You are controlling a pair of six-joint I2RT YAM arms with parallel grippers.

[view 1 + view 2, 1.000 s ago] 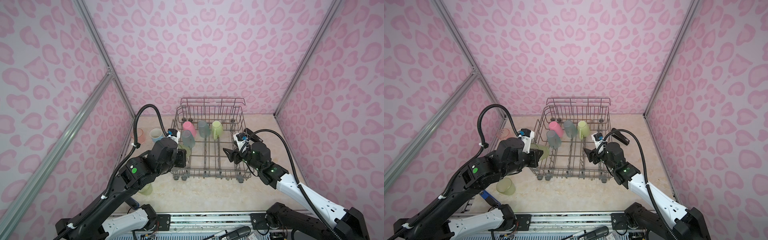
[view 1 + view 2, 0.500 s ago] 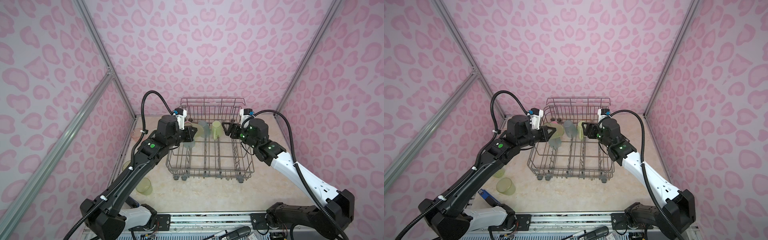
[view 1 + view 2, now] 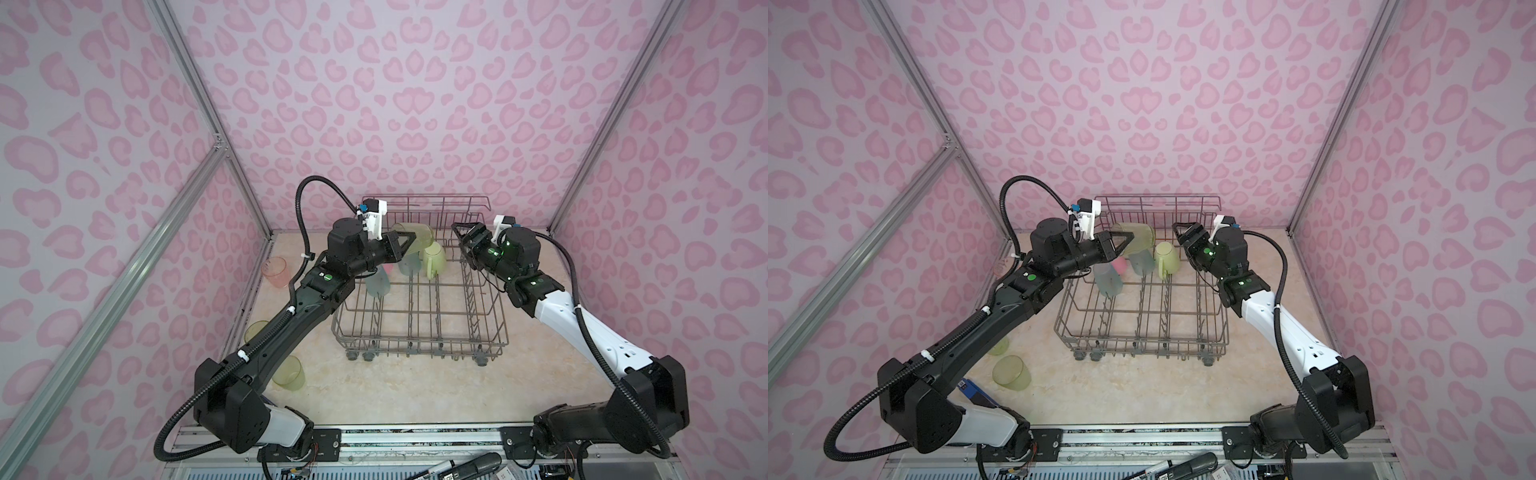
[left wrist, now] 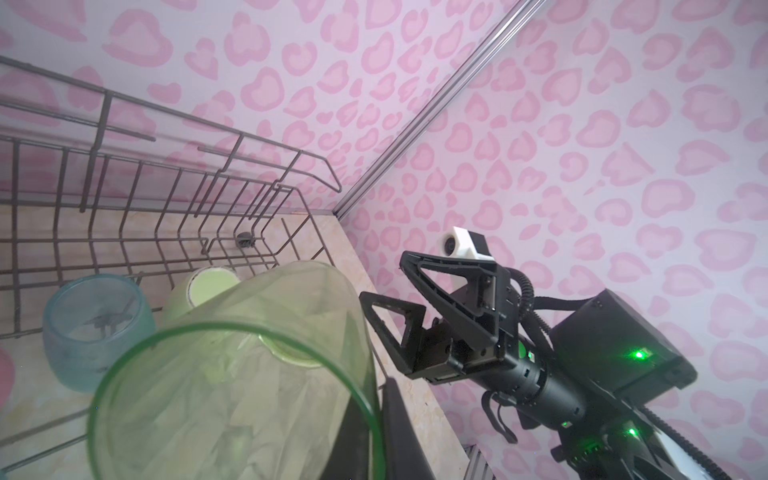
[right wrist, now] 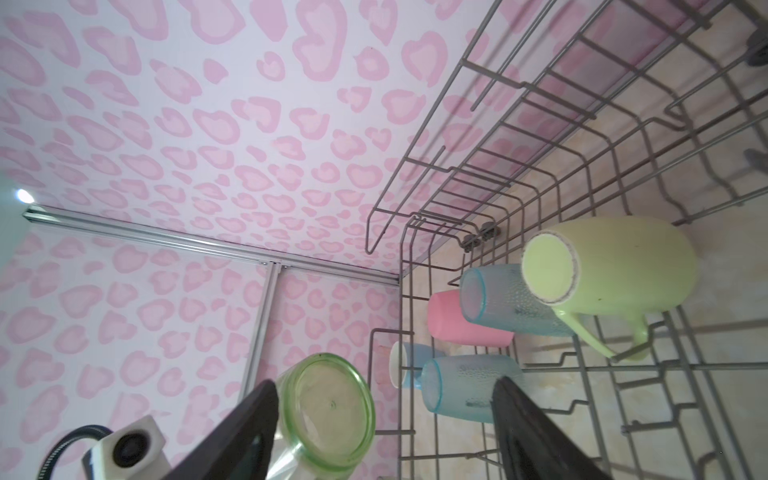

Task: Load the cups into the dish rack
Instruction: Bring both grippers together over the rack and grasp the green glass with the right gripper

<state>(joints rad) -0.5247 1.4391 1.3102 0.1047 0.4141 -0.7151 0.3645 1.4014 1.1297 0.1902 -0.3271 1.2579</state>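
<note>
Both arms have swung to the back of the rack [image 3: 419, 345]; left jaws pinch the green tumbler [image 3: 424, 237] by its rim, right jaws gape empty facing it. Placing looks near, perhaps by handover

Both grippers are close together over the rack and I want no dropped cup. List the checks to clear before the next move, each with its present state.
1. Left gripper grip on the translucent green plastic tumbler: ok, shut on its wall near the mouth.
2. Right gripper ready: ok, jaws wide, empty.
3. Tumbler over the grey wire dish rack: ok, above its back row.
4. Tumbler mouth-down: not ok, it lies sideways, base toward the right gripper.
5. Free tines beside the light-green handled mug, toward the right gripper: ok, bare.
6. Right gripper clear of the tumbler: cannot tell.
</note>
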